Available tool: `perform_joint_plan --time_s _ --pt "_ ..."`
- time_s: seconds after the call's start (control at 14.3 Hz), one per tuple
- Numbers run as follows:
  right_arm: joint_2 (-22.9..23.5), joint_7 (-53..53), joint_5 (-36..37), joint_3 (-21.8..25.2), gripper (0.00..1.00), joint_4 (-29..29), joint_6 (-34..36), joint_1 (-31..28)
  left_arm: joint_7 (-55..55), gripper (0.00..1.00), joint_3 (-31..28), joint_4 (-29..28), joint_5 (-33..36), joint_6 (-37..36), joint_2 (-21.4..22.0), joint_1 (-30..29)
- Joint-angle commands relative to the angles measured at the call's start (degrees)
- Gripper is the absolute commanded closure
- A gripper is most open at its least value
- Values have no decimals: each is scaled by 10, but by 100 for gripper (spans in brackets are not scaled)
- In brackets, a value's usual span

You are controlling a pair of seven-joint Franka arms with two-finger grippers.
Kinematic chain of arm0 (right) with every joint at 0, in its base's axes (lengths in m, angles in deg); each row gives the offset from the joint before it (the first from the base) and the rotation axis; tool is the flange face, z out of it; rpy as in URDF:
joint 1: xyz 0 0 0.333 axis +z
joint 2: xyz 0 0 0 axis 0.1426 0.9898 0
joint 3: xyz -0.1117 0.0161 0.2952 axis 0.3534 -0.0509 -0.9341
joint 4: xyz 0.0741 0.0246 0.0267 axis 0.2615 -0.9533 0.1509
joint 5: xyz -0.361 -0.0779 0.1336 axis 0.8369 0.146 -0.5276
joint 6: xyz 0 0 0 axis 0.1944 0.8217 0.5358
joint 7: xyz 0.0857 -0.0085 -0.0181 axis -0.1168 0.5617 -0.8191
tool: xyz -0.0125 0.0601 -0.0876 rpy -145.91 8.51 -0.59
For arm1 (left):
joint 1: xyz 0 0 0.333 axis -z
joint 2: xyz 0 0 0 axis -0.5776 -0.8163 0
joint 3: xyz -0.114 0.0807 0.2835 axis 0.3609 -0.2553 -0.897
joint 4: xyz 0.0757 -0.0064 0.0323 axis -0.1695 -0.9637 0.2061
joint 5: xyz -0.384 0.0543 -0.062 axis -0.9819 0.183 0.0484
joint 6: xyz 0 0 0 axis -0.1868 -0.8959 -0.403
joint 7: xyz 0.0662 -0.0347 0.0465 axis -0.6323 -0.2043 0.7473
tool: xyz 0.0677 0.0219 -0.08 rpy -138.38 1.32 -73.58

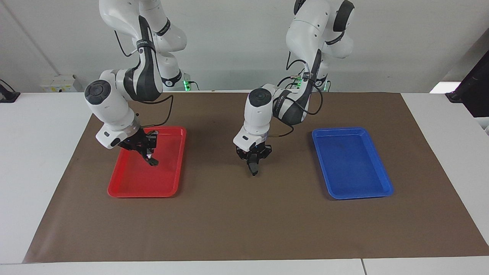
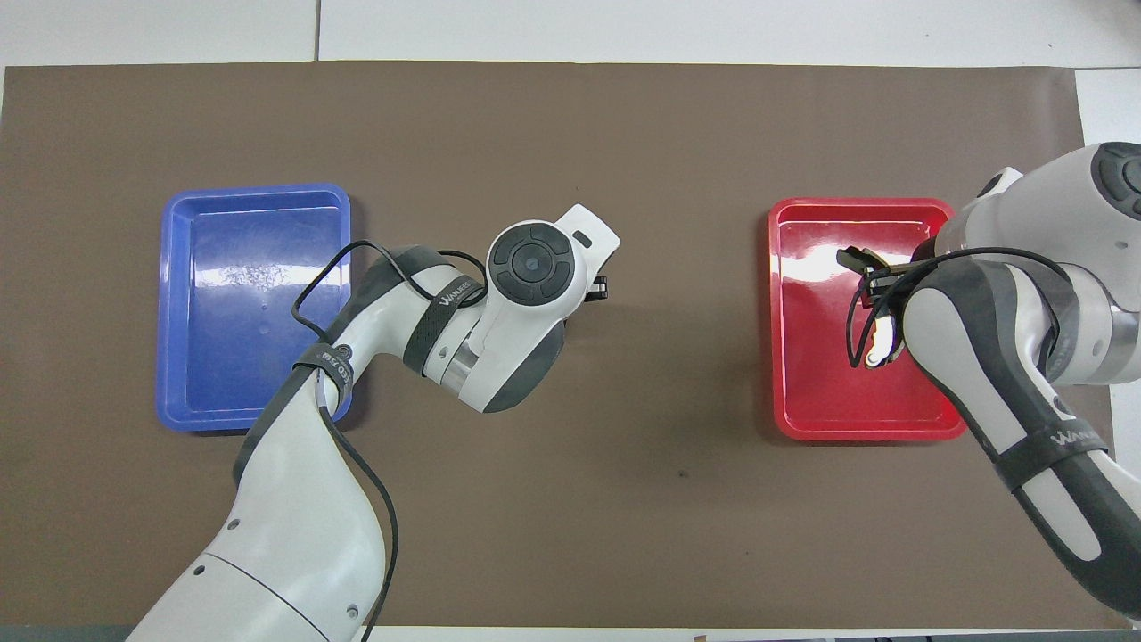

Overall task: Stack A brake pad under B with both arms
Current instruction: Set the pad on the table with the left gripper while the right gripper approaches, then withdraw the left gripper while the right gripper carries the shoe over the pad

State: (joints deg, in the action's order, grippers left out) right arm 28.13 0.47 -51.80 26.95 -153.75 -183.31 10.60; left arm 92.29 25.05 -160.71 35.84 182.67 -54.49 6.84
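Over the bare brown mat (image 1: 244,225), between the blue tray (image 1: 353,196) and the red tray (image 1: 143,195), find the left gripper (image 1: 253,163) with fingers clamped on A brake pad (image 1: 254,169), hung edge-down from the fingertips and seemingly clear of the mat; from overhead, see only a sliver of that gripper under its own wrist; over the red tray, find the right gripper (image 1: 150,156) with fingers closed on a dark piece, read as B (image 1: 153,162), lifted off the tray floor as far as can be judged; treat both pieces as stiff and dense for their size, probably metal-backed, so expect no flex and no harm from a firm pinch; expect smooth flat faces to slip or swing if pinched near one end; grip A across its short width near the middle; take B likewise near mid-length, to stop such a long thin crescent pivoting between the pads; lay A flat on the mat first, then bring B level over it; beware a curved piece rocking or sliding off the small pad beneath.
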Motion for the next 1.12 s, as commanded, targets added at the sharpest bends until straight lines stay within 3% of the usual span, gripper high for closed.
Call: perform_joint_plan --time_s 0.0,0.35,0.49,0.77,1.05 --pt "-3 15 9 -3 100 5 8 26 3 47 -5 -12 -2 12 4 1" --pt "-1 67 12 -3 100 7 2 54 1 13 -7 -15 -1 3 6 0" --pt "3 102 12 -4 100 18 -5 91 -3 3 -12 -17 -1 -13 29 -13" --pt "20 120 7 -4 100 36 -24 133 -94 2 -11 -103 -1 -40 159 -93" --pt "74 176 3 -5 100 119 -7 192 -215 2 -11 -107 -1 -162 227 -194"
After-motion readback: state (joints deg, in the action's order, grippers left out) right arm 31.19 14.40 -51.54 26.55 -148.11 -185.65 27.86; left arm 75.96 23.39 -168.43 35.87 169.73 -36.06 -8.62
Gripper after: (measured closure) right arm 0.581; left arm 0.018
